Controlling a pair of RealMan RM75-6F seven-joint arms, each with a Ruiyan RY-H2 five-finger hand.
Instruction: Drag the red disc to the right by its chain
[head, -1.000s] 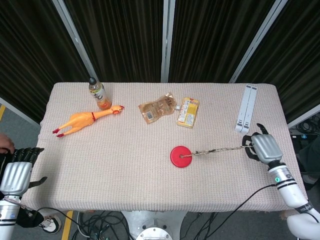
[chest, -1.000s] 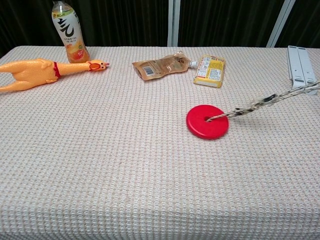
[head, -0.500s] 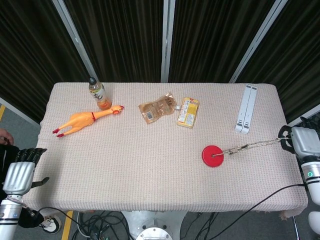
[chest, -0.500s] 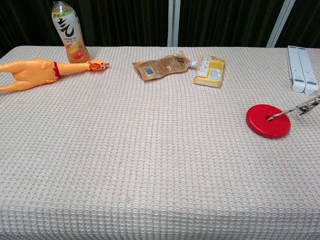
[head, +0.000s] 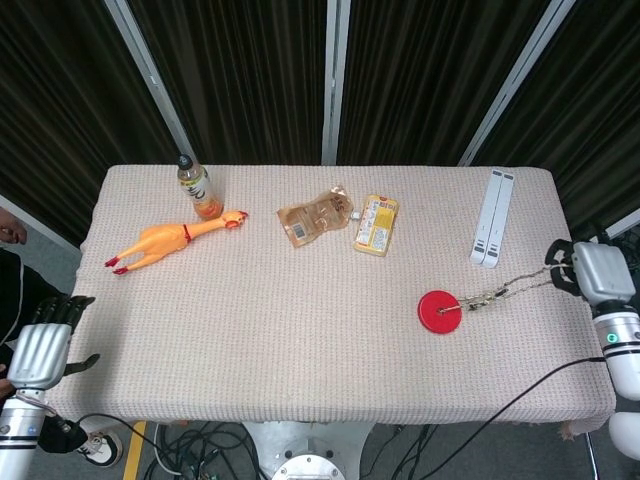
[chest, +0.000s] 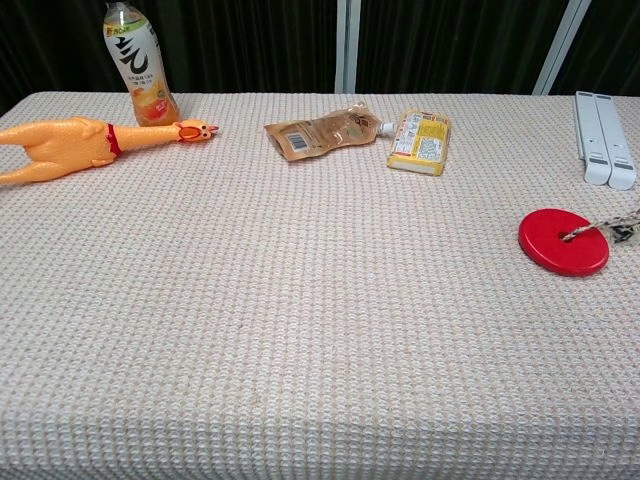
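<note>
Head view takes in the whole table (head: 300, 380) and both hands; the chest view shows neither hand. From above, the right hand (head: 598, 272) sits just off the table's right edge, gripping the end of the chain (head: 505, 288), which runs leftward and down across the cloth to the hole of the red disc (head: 439, 311). The disc lies flat on the right part of the table, nearer the front than the white bar (head: 490, 217) and well apart from it. The left hand (head: 40, 345) hangs beyond the left edge, holding nothing, its fingers straight and a little apart.

From the chest camera the disc (chest: 563, 242) shows near the right border, and only a short piece of chain (chest: 612, 224) before it leaves the picture. This lower view makes the bottle (chest: 138, 64) label easier to see, and shows it standing upright just behind the rubber chicken (chest: 80, 141). The brown pouch (chest: 325, 131) and yellow packet (chest: 420, 141) lie side by side at the far middle, the pouch's spout almost touching the packet.
</note>
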